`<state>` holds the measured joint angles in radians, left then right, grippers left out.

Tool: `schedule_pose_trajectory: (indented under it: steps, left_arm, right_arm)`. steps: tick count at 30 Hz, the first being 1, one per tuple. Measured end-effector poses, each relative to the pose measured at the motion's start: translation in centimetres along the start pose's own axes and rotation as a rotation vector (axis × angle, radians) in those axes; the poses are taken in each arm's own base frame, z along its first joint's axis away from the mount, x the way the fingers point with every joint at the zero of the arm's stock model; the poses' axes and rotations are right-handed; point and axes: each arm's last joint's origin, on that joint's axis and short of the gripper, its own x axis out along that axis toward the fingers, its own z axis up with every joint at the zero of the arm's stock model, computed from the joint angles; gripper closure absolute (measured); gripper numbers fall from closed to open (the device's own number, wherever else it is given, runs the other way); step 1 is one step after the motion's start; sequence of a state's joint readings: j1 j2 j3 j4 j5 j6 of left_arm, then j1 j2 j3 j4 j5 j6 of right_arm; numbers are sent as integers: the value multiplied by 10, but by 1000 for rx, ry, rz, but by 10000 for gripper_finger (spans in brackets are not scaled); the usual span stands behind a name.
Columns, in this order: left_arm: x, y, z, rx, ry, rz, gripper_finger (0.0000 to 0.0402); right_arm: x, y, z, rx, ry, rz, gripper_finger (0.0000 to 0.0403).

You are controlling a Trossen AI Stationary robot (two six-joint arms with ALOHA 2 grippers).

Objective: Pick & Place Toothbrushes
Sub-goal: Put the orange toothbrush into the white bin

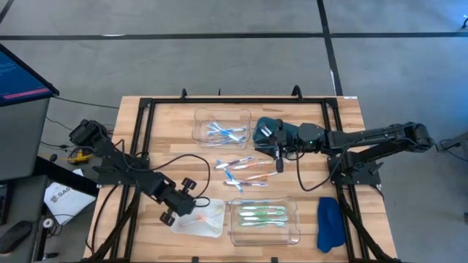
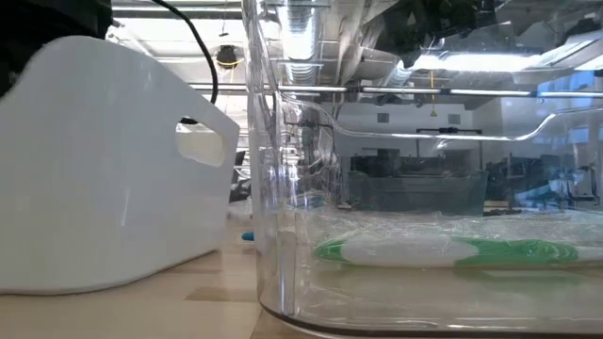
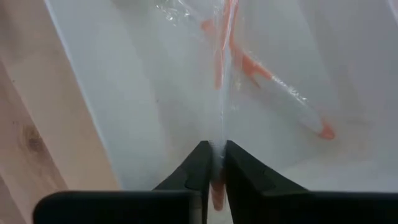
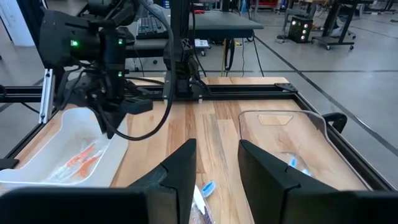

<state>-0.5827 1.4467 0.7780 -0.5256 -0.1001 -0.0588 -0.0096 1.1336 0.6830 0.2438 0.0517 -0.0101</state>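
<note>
**Wrapped brush may cling to the fingers over the white tray**

The wooden table [image 1: 157, 131] carries three trays, a dark green bin and a loose heap of toothbrushes [image 1: 245, 172] in the middle. The left gripper [image 3: 214, 163] hangs over the white tray [image 1: 208, 223], its fingers pinched tight on an orange toothbrush [image 3: 217, 93] in clear wrap; a second orange brush [image 3: 280, 87] lies in the tray just ahead of the fingertips. On release the crinkled wrap could stick to a finger and lift out again, or the brush could fall onto the tray wall and tip out. The right gripper [image 4: 217, 158], fingers apart and empty, hovers above the heap; coming down between crossed brushes, it may catch two together or push some aside.
</note>
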Motion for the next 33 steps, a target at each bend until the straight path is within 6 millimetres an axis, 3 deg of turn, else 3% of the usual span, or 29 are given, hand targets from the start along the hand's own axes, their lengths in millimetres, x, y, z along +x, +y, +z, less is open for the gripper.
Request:
schedule_pose_trajectory:
  steps: [19, 33]
  left_arm:
    - [0, 0, 3, -165, -27, 0, 278]
    - [-5, 0, 6, -296, -58, -15, 270]
  right_arm:
    - [0, 0, 0, 1, 1, 0, 290]
    - [0, 0, 0, 1, 1, 1, 290]
